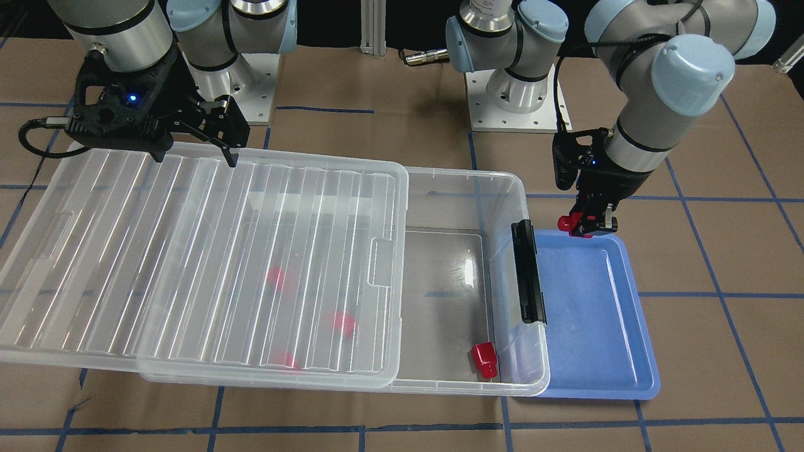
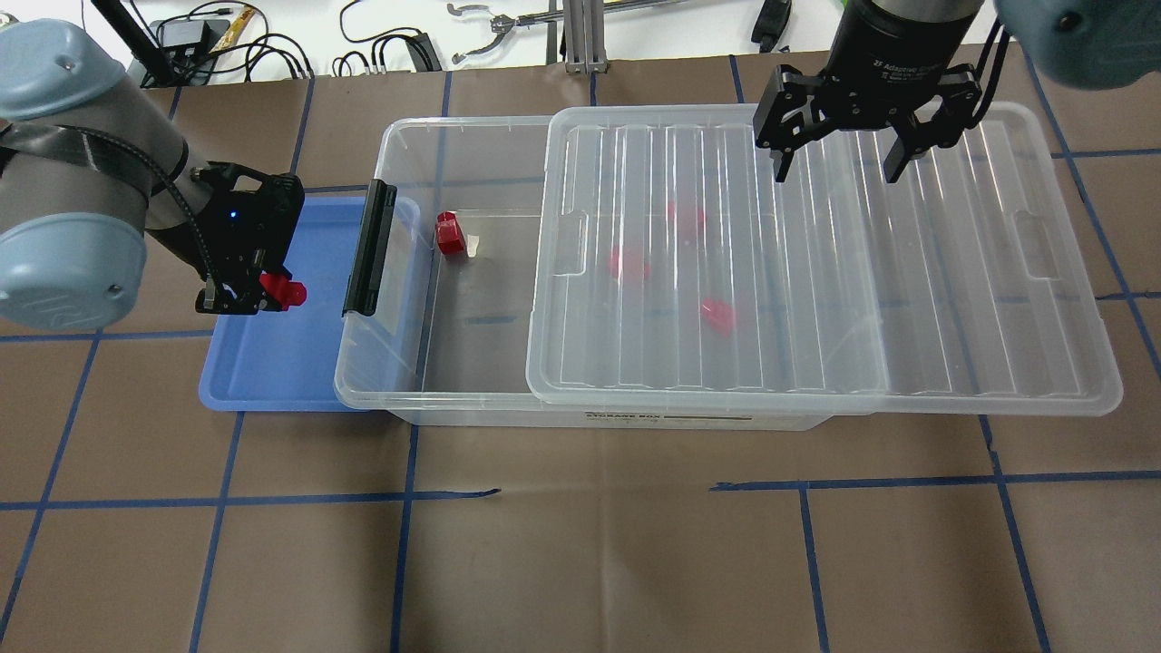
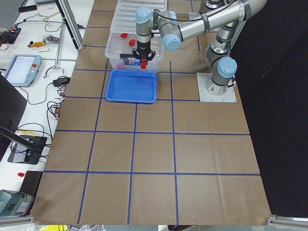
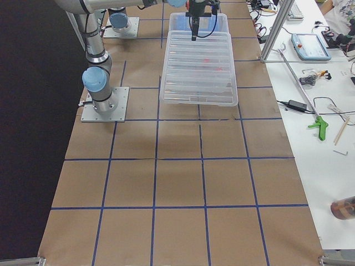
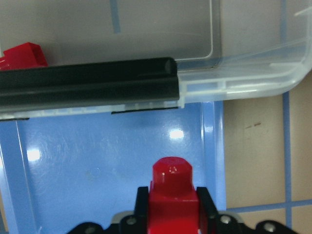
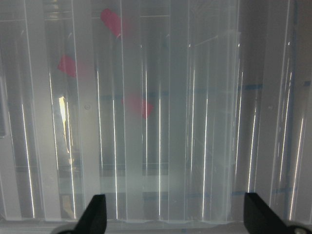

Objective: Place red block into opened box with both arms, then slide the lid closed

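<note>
My left gripper is shut on a red block, held above the blue tray just outside the box's black clip bar. In the left wrist view the block sits between the fingers with its stub pointing at the box. The clear box is open at that end, and another red block lies inside. The ribbed lid covers the rest and overhangs the far end; three blocks show blurred beneath it. My right gripper hovers open over the lid's back edge.
The blue tray butts against the box's clip end and has nothing lying in it. Both arm bases stand behind the box. Cables and tools lie along the far table edge. Brown paper with blue tape lines covers the table.
</note>
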Action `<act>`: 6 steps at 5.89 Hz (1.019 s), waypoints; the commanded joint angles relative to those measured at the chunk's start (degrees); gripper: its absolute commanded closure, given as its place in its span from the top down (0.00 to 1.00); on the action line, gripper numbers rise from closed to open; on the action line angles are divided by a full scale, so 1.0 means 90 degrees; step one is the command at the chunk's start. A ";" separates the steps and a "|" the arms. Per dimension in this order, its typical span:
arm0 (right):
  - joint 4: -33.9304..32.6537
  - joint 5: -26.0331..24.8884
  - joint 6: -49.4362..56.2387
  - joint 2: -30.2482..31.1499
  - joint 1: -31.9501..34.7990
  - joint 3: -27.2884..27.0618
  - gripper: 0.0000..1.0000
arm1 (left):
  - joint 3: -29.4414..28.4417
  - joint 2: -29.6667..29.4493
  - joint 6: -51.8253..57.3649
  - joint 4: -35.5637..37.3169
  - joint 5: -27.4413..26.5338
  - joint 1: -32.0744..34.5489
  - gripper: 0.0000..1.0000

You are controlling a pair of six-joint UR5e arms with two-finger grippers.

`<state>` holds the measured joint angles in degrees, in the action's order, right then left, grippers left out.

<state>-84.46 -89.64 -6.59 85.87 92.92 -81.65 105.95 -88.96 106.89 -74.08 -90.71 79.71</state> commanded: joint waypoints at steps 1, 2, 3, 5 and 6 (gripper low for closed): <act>0.0000 -0.0001 0.0010 0.0000 -0.0003 0.0000 1.00 | -0.0257 0.0381 -0.0574 -0.0654 0.0030 0.0224 0.16; 0.0000 -0.0010 0.0019 0.0000 -0.0003 0.0000 1.00 | -0.0278 0.0431 -0.0578 -0.0733 -0.0057 0.0322 0.15; 0.0000 -0.0010 0.0029 0.0000 -0.0003 0.0000 1.00 | -0.0268 0.0354 -0.0646 -0.0744 -0.0048 0.0332 0.15; 0.0000 -0.0010 0.0029 0.0000 -0.0003 0.0000 1.00 | -0.0278 0.0188 -0.1940 -0.0589 0.0117 0.0730 0.15; 0.0000 -0.0010 0.0029 0.0000 -0.0003 0.0000 1.00 | -0.0336 -0.0122 -0.2574 -0.0298 0.0108 0.1226 0.15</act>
<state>-84.46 -89.74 -6.33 85.87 92.86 -81.65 103.27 -87.88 89.16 -78.80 -89.85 87.01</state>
